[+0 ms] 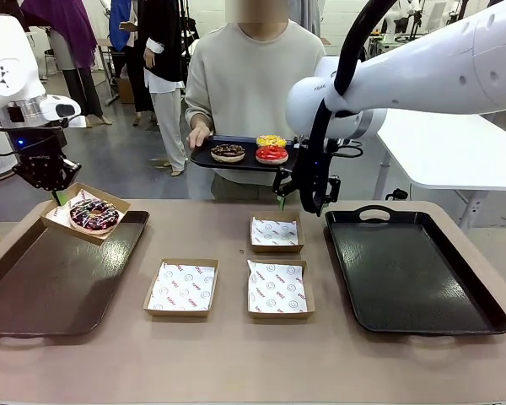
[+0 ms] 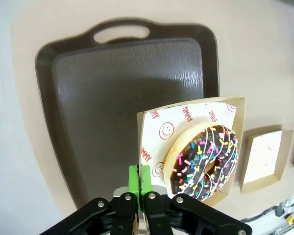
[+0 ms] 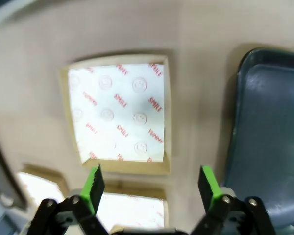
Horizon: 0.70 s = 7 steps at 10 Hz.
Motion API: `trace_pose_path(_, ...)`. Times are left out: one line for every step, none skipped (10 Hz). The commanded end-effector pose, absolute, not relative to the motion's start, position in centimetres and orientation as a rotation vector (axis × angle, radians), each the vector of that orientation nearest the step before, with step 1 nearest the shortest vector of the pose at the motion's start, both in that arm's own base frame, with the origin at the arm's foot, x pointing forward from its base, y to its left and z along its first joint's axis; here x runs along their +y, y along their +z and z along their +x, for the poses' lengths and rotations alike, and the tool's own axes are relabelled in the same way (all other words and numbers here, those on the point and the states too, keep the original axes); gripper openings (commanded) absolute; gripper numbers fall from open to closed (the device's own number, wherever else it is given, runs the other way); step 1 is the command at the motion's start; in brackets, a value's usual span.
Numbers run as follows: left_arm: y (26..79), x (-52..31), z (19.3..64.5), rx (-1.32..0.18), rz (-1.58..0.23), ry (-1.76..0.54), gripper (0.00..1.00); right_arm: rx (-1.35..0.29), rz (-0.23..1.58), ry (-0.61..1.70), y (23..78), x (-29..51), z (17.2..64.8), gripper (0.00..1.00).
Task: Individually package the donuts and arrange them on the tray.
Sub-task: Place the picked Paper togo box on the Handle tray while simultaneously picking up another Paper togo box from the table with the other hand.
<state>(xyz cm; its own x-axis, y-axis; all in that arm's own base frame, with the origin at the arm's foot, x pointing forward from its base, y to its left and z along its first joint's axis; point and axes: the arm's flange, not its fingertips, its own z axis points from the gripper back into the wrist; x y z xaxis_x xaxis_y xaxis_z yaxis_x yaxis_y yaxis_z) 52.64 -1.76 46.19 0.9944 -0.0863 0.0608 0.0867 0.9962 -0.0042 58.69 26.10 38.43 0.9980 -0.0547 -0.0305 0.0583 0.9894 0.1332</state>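
My left gripper (image 1: 61, 196) is shut on the corner of a cardboard box (image 1: 110, 205) lined with printed paper. A dark donut with coloured sprinkles (image 1: 94, 214) lies in this box, which hangs tilted over the left tray (image 1: 34, 287). In the left wrist view the green fingertips (image 2: 139, 175) pinch the box's corner (image 2: 152, 122) beside the sprinkled donut (image 2: 204, 161). My right gripper (image 1: 302, 202) hangs open over the far empty box (image 1: 276, 234); the same gripper (image 3: 151, 185) and box (image 3: 120, 112) show in its wrist view. A person holds a black tray (image 1: 204, 158) carrying a chocolate-glazed donut (image 1: 228, 152), a yellow-iced donut (image 1: 271, 140) and a red-iced donut (image 1: 271, 154).
Two more empty paper-lined boxes (image 1: 183, 287) (image 1: 276, 288) sit mid-table near the front. A dark tray with a handle (image 1: 413, 270) lies at the right, empty. The person stands at the far edge. A white table (image 1: 455, 152) stands behind at the right.
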Motion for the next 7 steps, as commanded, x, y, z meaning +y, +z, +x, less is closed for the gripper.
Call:
trace_pose_path(44.4,0.0,53.4,-0.122,-0.002,-0.107,0.01,-0.044,0.069,-0.131,36.9,26.0,58.0,1.00)
trace_pose_path(43.2,0.8,54.3,-0.107,-0.004,-0.062,0.01,-0.034,0.077,-0.157,36.3,25.9,58.0,1.00)
trace_pose_path(42.4,1.4,54.8,-0.098,-0.016,-0.043,0.01,-0.039,0.084,-0.172,35.9,25.8,58.0,1.00)
trace_pose_path(41.8,1.9,55.2,-0.090,-0.027,-0.021,0.01,-0.058,0.096,-0.187,35.6,25.8,58.0,1.00)
trace_pose_path(41.3,2.2,55.5,-0.075,-0.043,0.001,0.01,-0.064,0.101,-0.194,35.1,25.8,58.0,1.00)
trace_pose_path(41.1,2.8,55.6,-0.070,-0.065,0.019,0.01,-0.060,0.092,-0.181,34.6,26.1,58.0,1.00)
trace_pose_path(41.1,3.1,55.7,-0.069,-0.076,0.026,0.01,-0.059,0.080,-0.149,34.4,26.3,58.1,1.00)
